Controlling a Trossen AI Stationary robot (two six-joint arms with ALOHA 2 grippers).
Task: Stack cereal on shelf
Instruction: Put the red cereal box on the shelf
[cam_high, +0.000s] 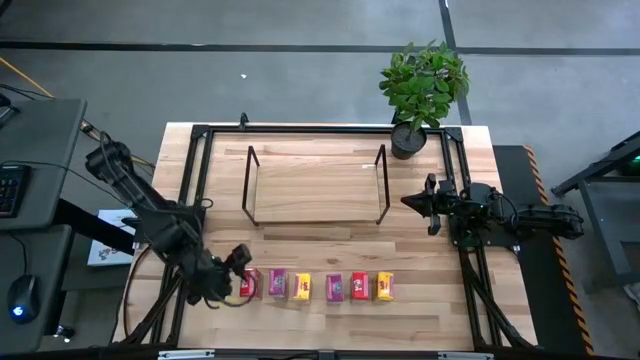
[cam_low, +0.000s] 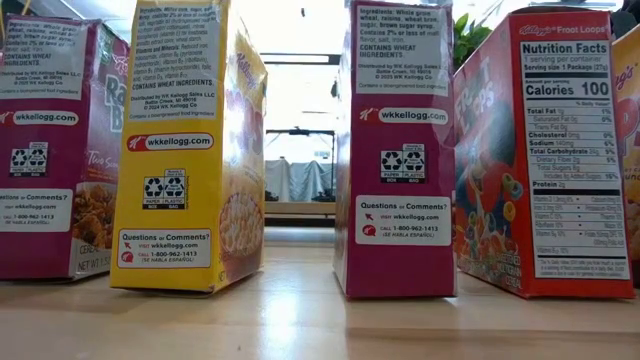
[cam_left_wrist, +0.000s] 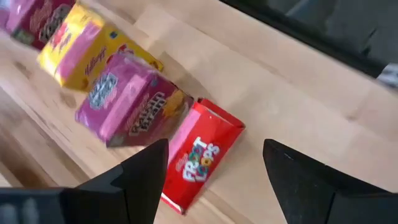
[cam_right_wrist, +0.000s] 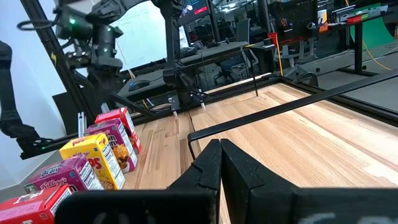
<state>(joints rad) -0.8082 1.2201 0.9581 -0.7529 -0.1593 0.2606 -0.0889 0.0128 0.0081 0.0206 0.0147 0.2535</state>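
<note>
Six small cereal boxes stand in a row near the table's front edge: red (cam_high: 249, 283), magenta (cam_high: 276, 284), yellow (cam_high: 301, 287), magenta (cam_high: 335, 288), red (cam_high: 359, 287), yellow (cam_high: 383, 287). The shelf (cam_high: 315, 185), a light board with black wire end frames, stands behind them with nothing on it. My left gripper (cam_high: 238, 268) is open at the row's left end. In the left wrist view its fingers (cam_left_wrist: 214, 152) stand either side of the leftmost red box (cam_left_wrist: 202, 155), apart from it. My right gripper (cam_high: 428, 205) is shut and empty at the shelf's right end.
A potted plant (cam_high: 420, 90) stands at the table's far right corner. A black frame (cam_high: 200, 170) runs around the tabletop. The low view shows only the boxes close up, such as a yellow one (cam_low: 190, 150) and a red one (cam_low: 545, 150), not the grippers.
</note>
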